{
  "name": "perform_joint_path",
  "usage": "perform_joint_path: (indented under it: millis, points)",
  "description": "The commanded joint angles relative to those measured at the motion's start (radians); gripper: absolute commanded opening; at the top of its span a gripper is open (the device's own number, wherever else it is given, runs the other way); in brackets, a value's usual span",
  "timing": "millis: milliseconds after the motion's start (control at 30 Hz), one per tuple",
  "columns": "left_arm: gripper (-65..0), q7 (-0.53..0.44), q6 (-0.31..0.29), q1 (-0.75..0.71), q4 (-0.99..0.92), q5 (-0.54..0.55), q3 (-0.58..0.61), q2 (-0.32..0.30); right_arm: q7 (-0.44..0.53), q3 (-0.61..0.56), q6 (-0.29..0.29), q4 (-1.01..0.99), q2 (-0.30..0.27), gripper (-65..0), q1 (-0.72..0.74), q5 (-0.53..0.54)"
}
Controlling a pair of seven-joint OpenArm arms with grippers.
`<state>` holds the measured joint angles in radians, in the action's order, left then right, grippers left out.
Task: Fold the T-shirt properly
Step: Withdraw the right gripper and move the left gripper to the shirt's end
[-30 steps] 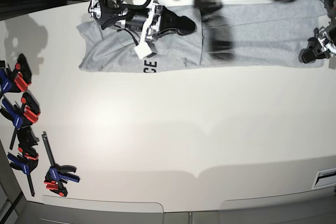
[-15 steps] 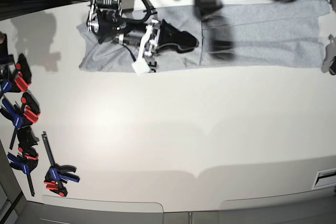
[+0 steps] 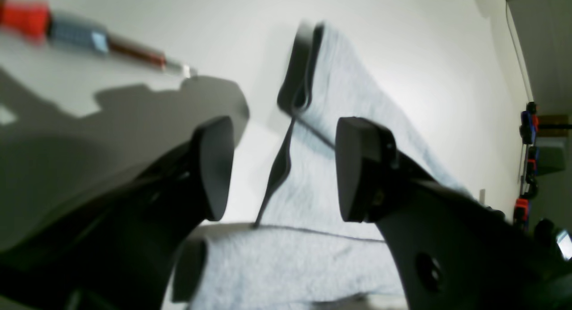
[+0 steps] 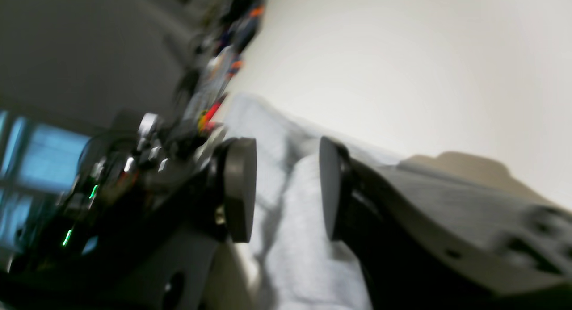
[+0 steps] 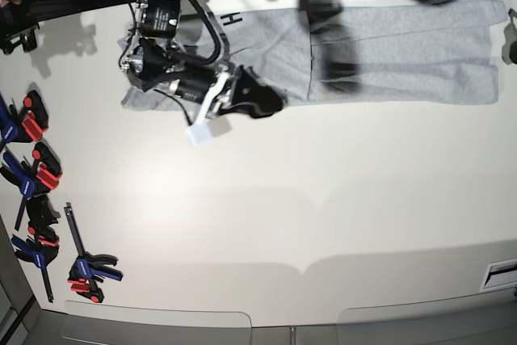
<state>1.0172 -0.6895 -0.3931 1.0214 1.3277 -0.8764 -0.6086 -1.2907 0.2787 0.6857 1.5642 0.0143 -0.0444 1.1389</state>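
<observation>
The light grey T-shirt lies as a long folded strip along the table's far edge, with a black letter H showing near its left end. My right gripper hovers at the strip's near edge on the left. In the right wrist view this right gripper is open, with blurred grey cloth behind the gap. In the left wrist view my left gripper stands part open above the T-shirt's hem end, with nothing between its fingers. The left arm is almost out of the base view, at its right edge.
Several blue, red and black clamps lie along the table's left side, with one more near the front left. A blurred red and blue tool lies on the table beyond the shirt's end. A white tag hangs from the right arm.
The right arm swung from over the shirt to its near edge and its jaws widened. The left arm drew back off the right edge and opened wider. The lettering by the near edge no longer shows.
</observation>
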Motion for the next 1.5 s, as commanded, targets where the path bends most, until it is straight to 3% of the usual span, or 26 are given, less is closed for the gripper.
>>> perform_joint_path:
  millis: [0,233,367,567,933,1267,1367,1467]
  points:
    - [-31.7,-0.008,-0.009,-0.007,0.014,0.023,-0.007,-0.011,0.03,0.03,0.012,0.018,-0.003,-42.7,0.016,0.029]
    - [-31.7,-0.023,-0.009,-0.006,0.014,0.022,-0.007,0.091,0.031,0.295,0.012,0.018,-0.01,-42.8,0.016,0.033]
    - [-31.7,-0.073,-0.009,-0.001,0.014,-0.024,-0.006,0.122,0.031,0.385,0.012,0.018,-0.043,-42.8,0.016,0.05]
    - [-31.7,-0.101,-0.009,0.032,0.014,-0.082,-0.005,0.146,0.031,0.397,0.012,0.018,-0.095,-42.8,0.016,0.049]
    - [-31.7,-0.076,-0.009,0.095,0.014,-0.082,0.005,0.146,0.031,0.397,0.012,0.018,-0.097,-42.8,0.016,0.049]
    - [-32.0,-0.128,-0.009,0.108,0.014,-0.082,0.187,0.146,0.031,0.395,0.012,0.018,-0.097,-42.8,0.016,0.048]
    - [-36.6,-0.129,-0.009,0.114,0.014,-0.082,0.192,0.145,0.029,0.395,0.012,0.018,-0.097,-42.8,0.016,0.045]
    - [-53.5,-0.129,-0.009,0.113,0.014,-0.081,0.191,0.145,0.027,0.395,0.012,0.018,-0.097,-42.8,0.016,0.045]
